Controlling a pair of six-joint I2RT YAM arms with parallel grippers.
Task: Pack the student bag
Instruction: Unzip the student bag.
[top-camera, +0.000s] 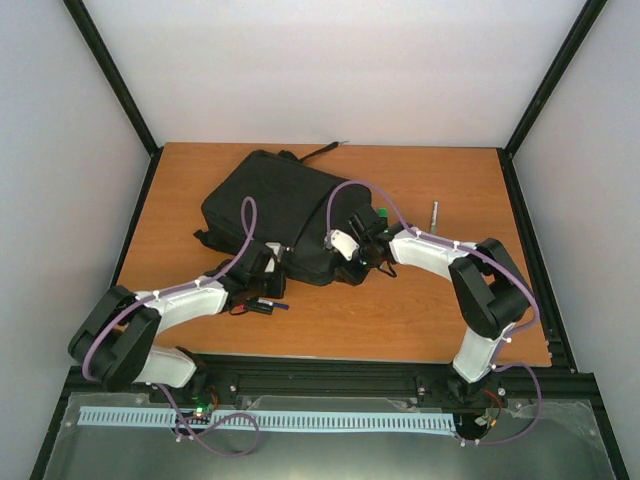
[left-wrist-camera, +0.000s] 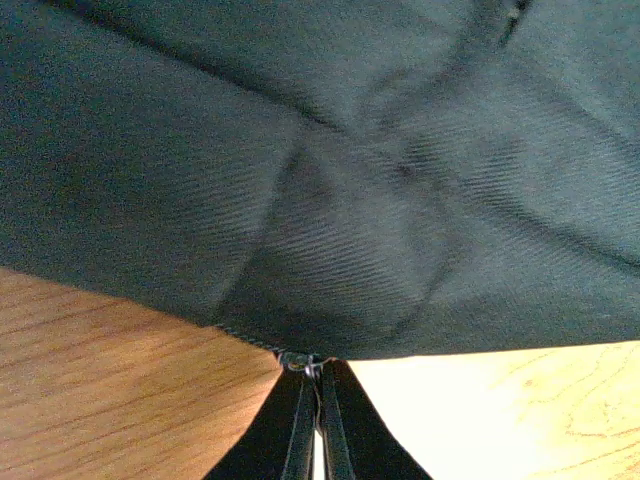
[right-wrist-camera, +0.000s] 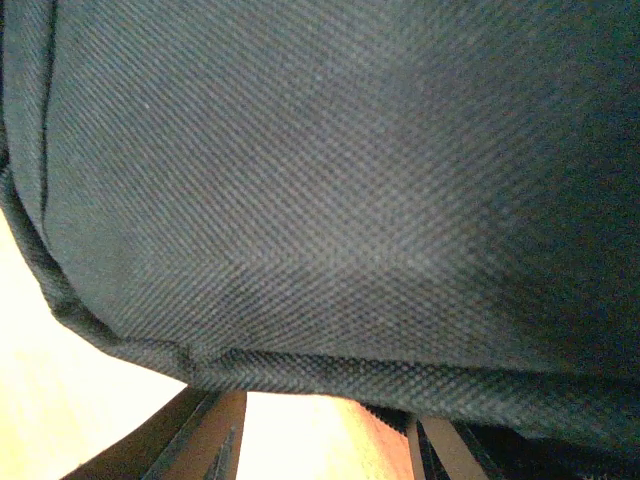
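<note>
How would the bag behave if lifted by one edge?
The bag is probably floppy: its cloth shows creases in the left wrist view. It would likely sag, not keep shape. The coarse weave looks grippy rather than slippery.

The student bag (top-camera: 270, 195) is black, and up close it shows a fine diagonal weave, greyer where light falls. The surface (top-camera: 400, 310) is orange-brown with wood grain. The left arm (top-camera: 175, 300) and right arm (top-camera: 430, 252) are white with black joints (purple cables (top-camera: 248, 225) loop along them). A pale blue ribbed strip (top-camera: 270, 420) lies on grey.
</note>
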